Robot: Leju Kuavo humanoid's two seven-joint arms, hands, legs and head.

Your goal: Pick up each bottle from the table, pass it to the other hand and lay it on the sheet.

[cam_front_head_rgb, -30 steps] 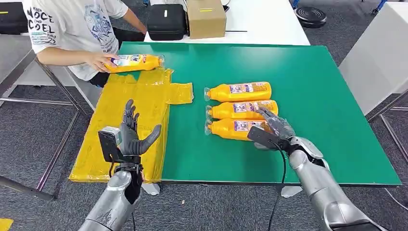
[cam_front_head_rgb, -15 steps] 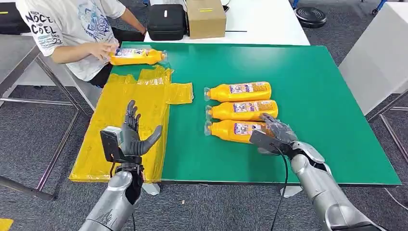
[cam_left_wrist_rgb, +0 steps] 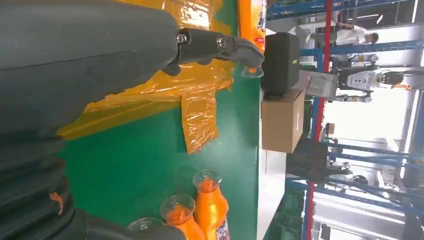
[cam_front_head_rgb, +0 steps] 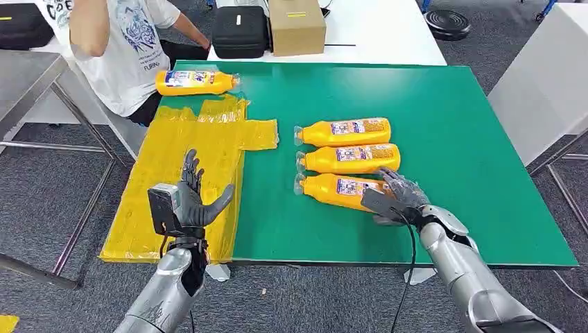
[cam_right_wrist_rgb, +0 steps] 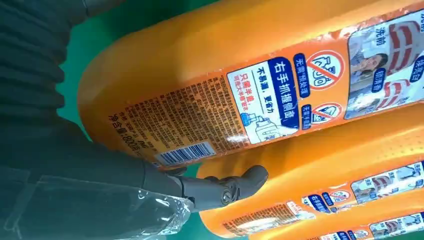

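Three orange bottles lie side by side on the green table (cam_front_head_rgb: 451,125): a far one (cam_front_head_rgb: 343,130), a middle one (cam_front_head_rgb: 350,158) and a near one (cam_front_head_rgb: 338,187). My right hand (cam_front_head_rgb: 395,198) lies over the near bottle's base end, fingers spread. In the right wrist view one finger (cam_right_wrist_rgb: 225,187) reaches between the near bottle (cam_right_wrist_rgb: 225,65) and the middle bottle (cam_right_wrist_rgb: 325,165). A fourth bottle (cam_front_head_rgb: 196,82) lies at the table's far left corner, just beyond the yellow sheet (cam_front_head_rgb: 187,152). My left hand (cam_front_head_rgb: 191,198) is raised over the sheet's near part, empty, fingers apart.
A person in a white shirt (cam_front_head_rgb: 118,41) sits at the far left corner, arm lifted. A black case (cam_front_head_rgb: 240,31) and a cardboard box (cam_front_head_rgb: 297,26) stand on the white table behind. Another white table (cam_front_head_rgb: 548,76) stands to the right.
The person set the fourth bottle down at the far left corner and lifted the hand away. My right hand slid back toward the near bottle's base; that bottle turned slightly.
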